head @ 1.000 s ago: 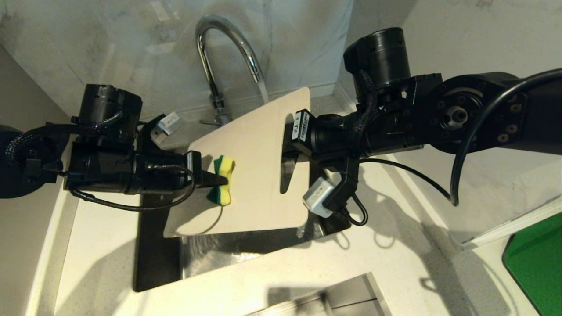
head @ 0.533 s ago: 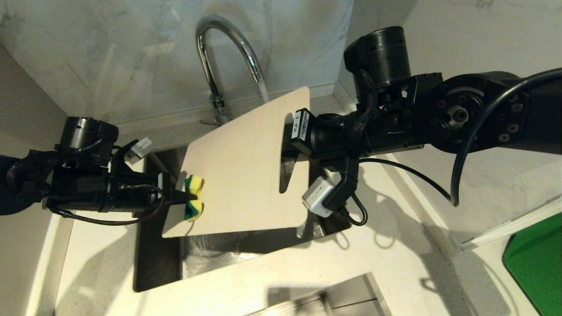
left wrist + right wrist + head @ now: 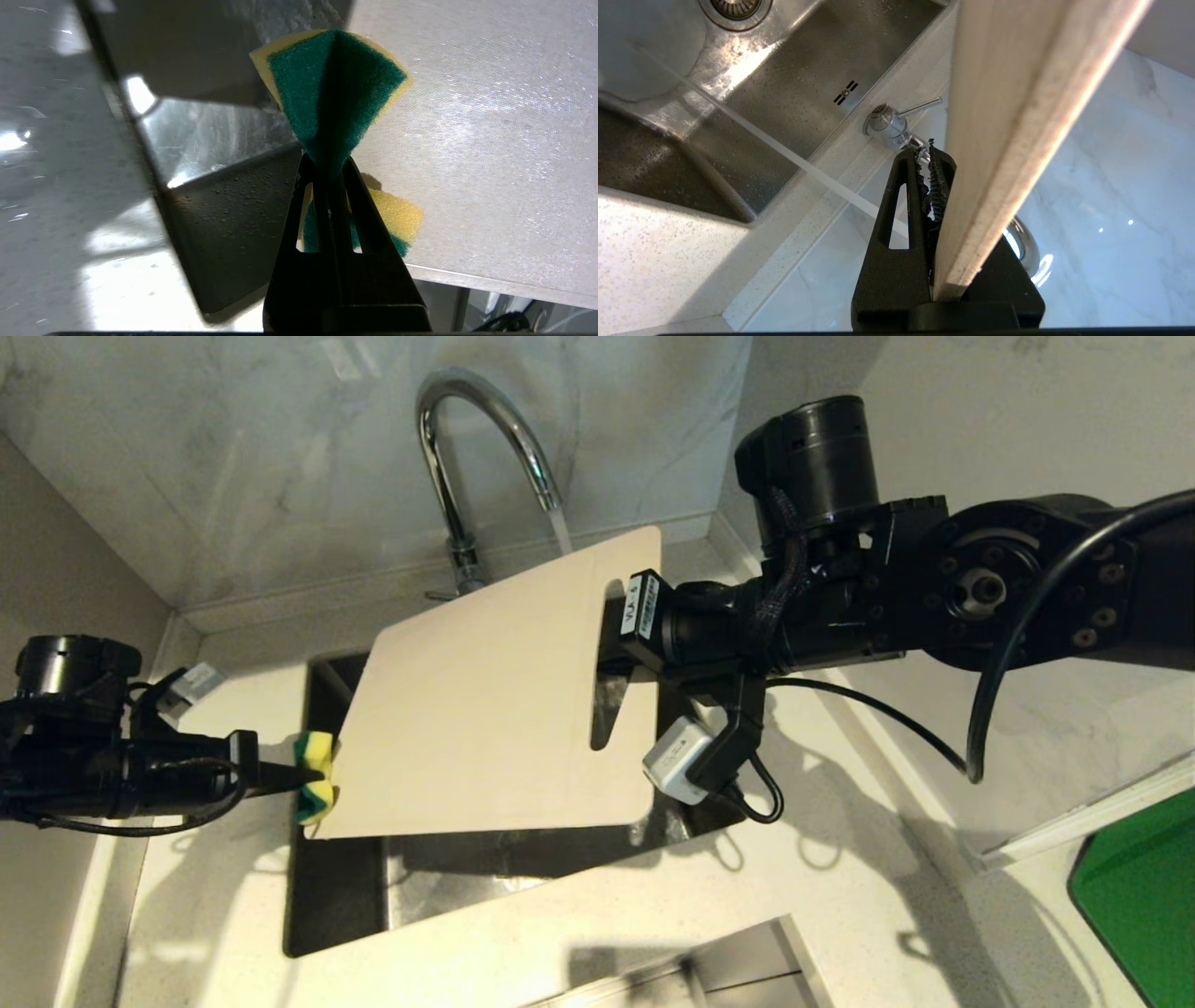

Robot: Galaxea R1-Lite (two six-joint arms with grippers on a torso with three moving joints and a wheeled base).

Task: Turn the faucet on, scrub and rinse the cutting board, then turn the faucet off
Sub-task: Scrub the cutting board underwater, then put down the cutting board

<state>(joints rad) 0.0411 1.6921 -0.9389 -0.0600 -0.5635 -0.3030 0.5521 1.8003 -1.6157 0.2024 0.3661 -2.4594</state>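
The cream cutting board (image 3: pixel 485 709) hangs tilted over the sink, its edge (image 3: pixel 1017 116) clamped at the slot-handle end by my right gripper (image 3: pixel 616 653), which is shut on it. The chrome faucet (image 3: pixel 467 457) arches behind the board. A stream of water (image 3: pixel 558 532) falls from its spout behind the board into the sink. Its thin lever (image 3: pixel 920 106) sticks out at the base. My left gripper (image 3: pixel 313 777) is shut on a green and yellow sponge (image 3: pixel 316 791), squeezed at its middle (image 3: pixel 334 88). The sponge rests against the board's near left edge.
The steel sink (image 3: pixel 336 896) lies below the board, its drain (image 3: pixel 735 7) at one corner. Pale speckled counter surrounds it, with marble walls behind. A bright green flat object (image 3: pixel 1139 887) lies at the far right. A steel recess (image 3: pixel 728 961) shows at the near edge.
My left gripper has slid the sponge leftward across the board, from its middle to its near left edge. The board's left end has swung slightly left. The right arm has held still.
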